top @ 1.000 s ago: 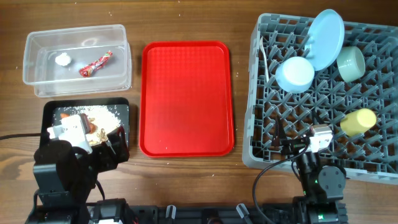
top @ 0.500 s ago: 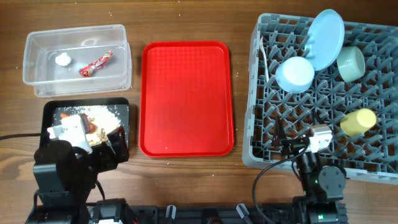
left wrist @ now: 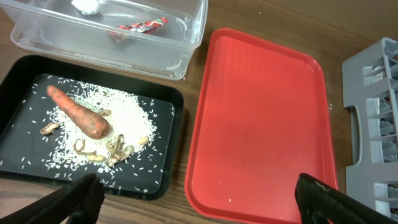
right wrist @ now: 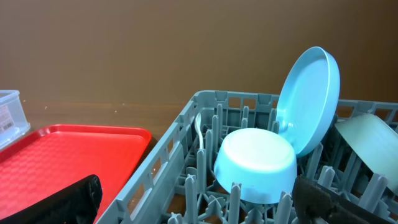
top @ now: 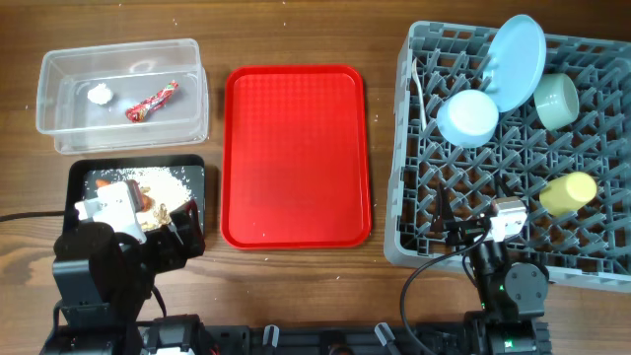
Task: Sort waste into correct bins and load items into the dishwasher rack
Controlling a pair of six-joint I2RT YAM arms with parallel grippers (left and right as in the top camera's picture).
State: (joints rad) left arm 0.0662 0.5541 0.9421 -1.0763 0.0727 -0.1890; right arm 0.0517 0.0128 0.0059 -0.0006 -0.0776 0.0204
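Left gripper (left wrist: 202,200) and right gripper (right wrist: 199,200) both gape wide, nothing in either.
Carrot (left wrist: 78,113) lies on rice (left wrist: 130,115) in the black tray (left wrist: 169,146). Wrapper (top: 151,101) and white scrap (top: 99,95) sit in the clear tub (top: 194,110). Plate (top: 518,54), pale bowl (top: 467,116), mint bowl (top: 555,100) and yellow cup (top: 568,192) sit in the grey rack (top: 414,229).

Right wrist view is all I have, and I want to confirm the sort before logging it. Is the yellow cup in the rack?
Observer: Yes, the yellow cup lies among the pegs of the dishwasher rack, toward its right side.
Operator: And the carrot?
Observer: The carrot lies in the black tray, on the grainy scraps.
Operator: The wrapper?
Observer: The candy wrapper is in the clear tub, apart from the white scrap.
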